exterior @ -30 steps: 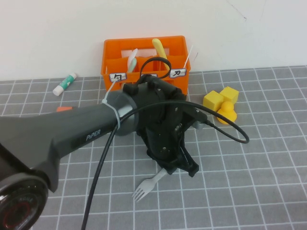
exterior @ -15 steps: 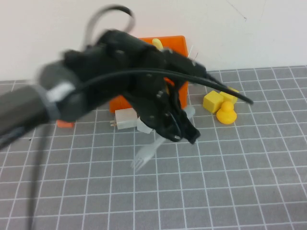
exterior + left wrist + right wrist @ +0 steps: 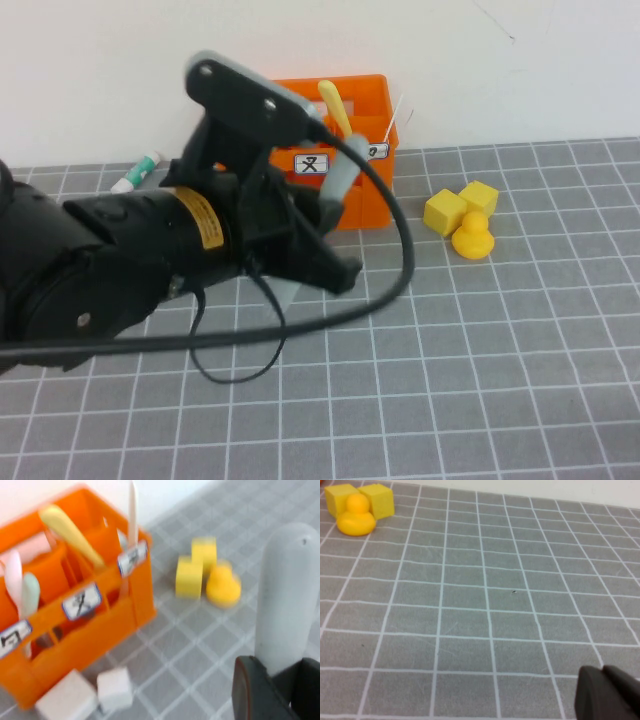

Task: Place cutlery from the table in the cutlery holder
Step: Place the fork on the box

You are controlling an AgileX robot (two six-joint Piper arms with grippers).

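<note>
My left gripper (image 3: 325,262) hangs above the table (image 3: 520,360), just in front of the holder (image 3: 365,95), pinching the fork (image 3: 338,185) by its handle, which sticks up grey and rounded past the jaws. In the left wrist view the fork (image 3: 290,595) rises from the clamp, with the orange holder (image 3: 100,625) beyond it carrying 3 white labels and a yellow utensil (image 3: 67,530). 2 yellow blocks (image 3: 460,205) and a duck (image 3: 473,238) sit to the right. My right gripper (image 3: 607,695) shows only as a dark edge low over bare grid; I cannot tell how its fingers stand.
</note>
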